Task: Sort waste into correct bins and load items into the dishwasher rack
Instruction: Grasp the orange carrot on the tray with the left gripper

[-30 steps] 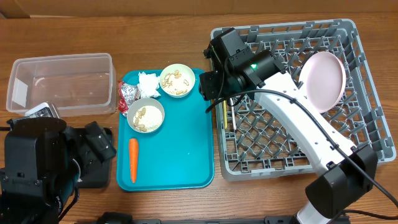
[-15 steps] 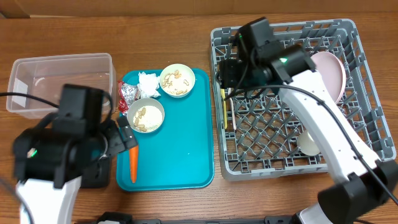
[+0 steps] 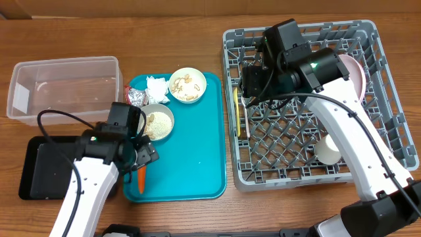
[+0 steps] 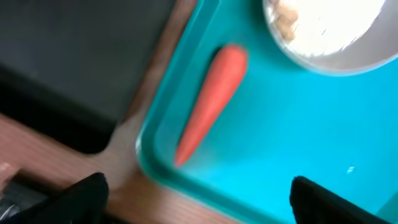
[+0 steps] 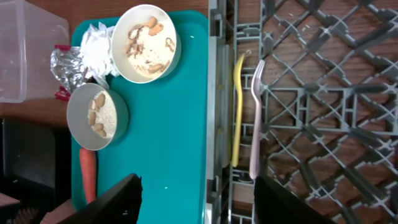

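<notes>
The orange carrot [image 3: 140, 180] lies at the teal tray's left edge, also in the left wrist view [image 4: 211, 99]. My left gripper [image 3: 141, 158] hovers over it, open and empty [image 4: 199, 205]. Two bowls with crumbs [image 3: 187, 84] [image 3: 156, 122], a white napkin [image 3: 156, 87] and a foil wrapper [image 3: 135, 99] sit on the tray. The clear tub [image 3: 62, 89] and black tray [image 3: 46, 168] are at the left. My right gripper [image 3: 253, 85] is open and empty [image 5: 199, 202] over the grey rack's [image 3: 388, 131] left side. The rack holds the yellow spoon [image 5: 237, 112], fork [image 5: 256, 118], pink plate [image 3: 355, 72] and white cup [image 3: 327, 149].
The teal serving tray [image 3: 194, 151] lies between the bins and the rack. The right arm crosses over the rack's middle and hides part of the plate. The wooden table [image 3: 184, 39] shows around everything.
My left arm has swung from the lower left, uncovering the black tray, to above the carrot. My right gripper has moved right from the tray's edge to over the rack.
</notes>
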Tool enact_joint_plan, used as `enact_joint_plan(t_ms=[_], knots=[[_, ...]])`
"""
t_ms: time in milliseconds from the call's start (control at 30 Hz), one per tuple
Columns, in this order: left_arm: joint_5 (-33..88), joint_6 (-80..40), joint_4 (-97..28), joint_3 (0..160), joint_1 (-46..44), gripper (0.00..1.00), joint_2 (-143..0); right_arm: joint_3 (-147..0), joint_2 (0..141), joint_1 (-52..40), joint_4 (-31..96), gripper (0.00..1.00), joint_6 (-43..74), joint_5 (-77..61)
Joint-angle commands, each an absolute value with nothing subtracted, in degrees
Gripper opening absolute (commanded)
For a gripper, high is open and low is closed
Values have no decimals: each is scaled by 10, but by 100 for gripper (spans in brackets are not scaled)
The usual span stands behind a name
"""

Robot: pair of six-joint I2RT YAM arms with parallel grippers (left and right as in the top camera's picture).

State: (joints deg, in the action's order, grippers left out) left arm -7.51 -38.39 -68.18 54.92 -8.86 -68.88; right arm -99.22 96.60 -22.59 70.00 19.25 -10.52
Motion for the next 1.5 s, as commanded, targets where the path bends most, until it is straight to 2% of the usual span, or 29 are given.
enact_joint_plan(t_ms=[0,400,600,700,833,1000,1467], knots=[[-79,-395,-650,519,-86,94,-712,-1002,957,-217,700,62,193,-100],[-100,-367,-505,481,-86,91,-861,-1002,957,-216,702,64,193,-99],[-91,-332,-469,481,-86,82,-933,-1002,957,-216,702,64,194,-100],[-77,-333,-467,481,-86,74,-962,-1002,957,-216,702,64,193,-99],[-76,-348,-461,481,-86,58,-980,-1002,957,-216,702,65,193,-99],[-79,-347,-458,482,-86,31,-971,-1002,957,-216,702,65,193,-99],[-126,-361,-576,517,-78,27,-800,-1002,957,-216,706,66,193,-99]])
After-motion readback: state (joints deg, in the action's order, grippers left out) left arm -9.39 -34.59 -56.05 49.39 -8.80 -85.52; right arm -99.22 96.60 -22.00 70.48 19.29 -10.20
